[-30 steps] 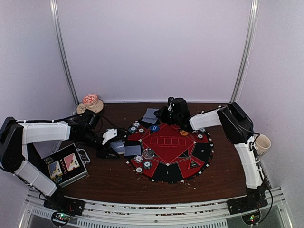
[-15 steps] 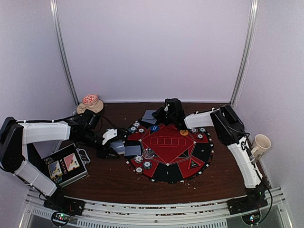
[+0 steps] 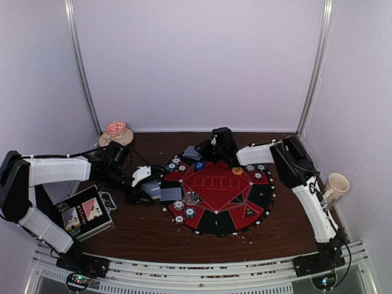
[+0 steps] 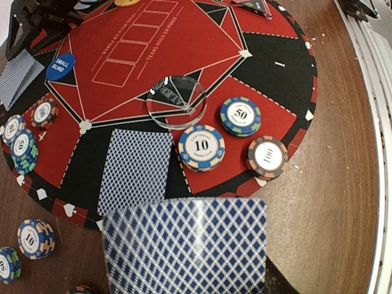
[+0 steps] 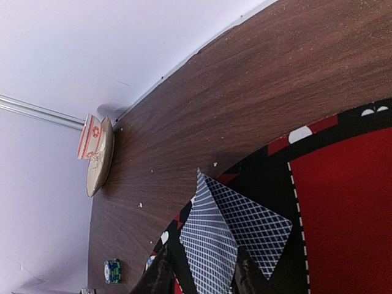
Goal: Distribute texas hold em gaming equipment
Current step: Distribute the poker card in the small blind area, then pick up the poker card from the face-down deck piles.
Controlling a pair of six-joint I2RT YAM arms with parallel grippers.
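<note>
Showing the left gripper (image 3: 144, 192) closed on a deck of blue-backed cards (image 4: 187, 245), held over the left rim of the round poker mat (image 4: 202, 43), near chips (image 4: 201, 147) marked 10, 50 and 100. At the mat's far-left edge, the right gripper (image 5: 205, 264), fingers parted, hangs over 2 overlapping cards (image 5: 211, 242) lying flat.

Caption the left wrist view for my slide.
Gripped deck of playing cards hangs at the edge of the mat, near a face-down card, three chips and a clear disc.
</note>
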